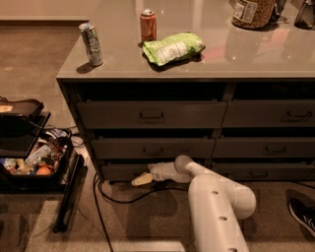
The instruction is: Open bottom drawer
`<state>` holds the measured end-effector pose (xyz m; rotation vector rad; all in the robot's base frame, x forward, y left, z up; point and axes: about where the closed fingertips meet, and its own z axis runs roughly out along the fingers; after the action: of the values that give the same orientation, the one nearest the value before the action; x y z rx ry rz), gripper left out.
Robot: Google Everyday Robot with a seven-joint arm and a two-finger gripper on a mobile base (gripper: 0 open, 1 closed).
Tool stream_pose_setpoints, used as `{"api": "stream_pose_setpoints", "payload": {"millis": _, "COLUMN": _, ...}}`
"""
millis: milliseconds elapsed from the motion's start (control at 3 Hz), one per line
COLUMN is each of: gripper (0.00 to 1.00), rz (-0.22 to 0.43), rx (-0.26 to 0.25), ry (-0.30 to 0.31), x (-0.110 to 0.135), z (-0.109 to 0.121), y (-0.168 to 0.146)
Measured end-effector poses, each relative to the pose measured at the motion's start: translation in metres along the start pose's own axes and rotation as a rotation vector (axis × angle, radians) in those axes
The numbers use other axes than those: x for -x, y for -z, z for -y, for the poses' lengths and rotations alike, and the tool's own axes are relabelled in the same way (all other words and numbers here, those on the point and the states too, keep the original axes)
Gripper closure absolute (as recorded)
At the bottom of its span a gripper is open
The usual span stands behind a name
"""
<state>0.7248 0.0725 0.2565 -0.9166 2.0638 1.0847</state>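
Directly behind the pale, cream-tipped tool [141,179], low by the floor, lies the wide, dark grey-brown bottom drawer [116,172] with its slim front; whether the tool grips anything cannot be told.

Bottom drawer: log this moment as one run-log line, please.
task: open bottom drawer | gripper: low, at its front, near centre | drawer: looks closed

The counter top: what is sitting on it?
On the counter top are a silver can, a red can, a green bag and a jar cut off by the frame. Whatever is under the bag is hidden. The gripper is low, at the bottom drawer front.
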Motion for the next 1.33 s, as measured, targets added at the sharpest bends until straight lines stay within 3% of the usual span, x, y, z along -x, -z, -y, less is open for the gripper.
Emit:
{"api": "stream_pose_setpoints", "payload": {"millis": 333, "gripper": 0.00, "rz": 0.044, "rx": 0.023, "ry": -0.080, "x": -0.013, "z": 0.016, "y": -0.004}}
{"api": "stream_pose_setpoints", "payload": {"millis": 667, "gripper": 0.00, "rz": 0.052, "rx": -0.034, "ry": -0.018, "x": 0.004, "z": 0.031, "y": 0.007}}
{"api": "stream_pose_setpoints", "payload": {"millis": 1000, "gripper": 0.00, "rz": 0.009, "rx": -0.104, "ry": 0.028, "x": 0.023, "z": 0.034, "y": 0.005}}
{"api": "stream_pose_setpoints", "payload": {"millis": 1333, "gripper": 0.00, "rz": 0.009, "rx": -0.104, "ry": 0.028, "x": 0.023, "z": 0.034, "y": 0.005}}
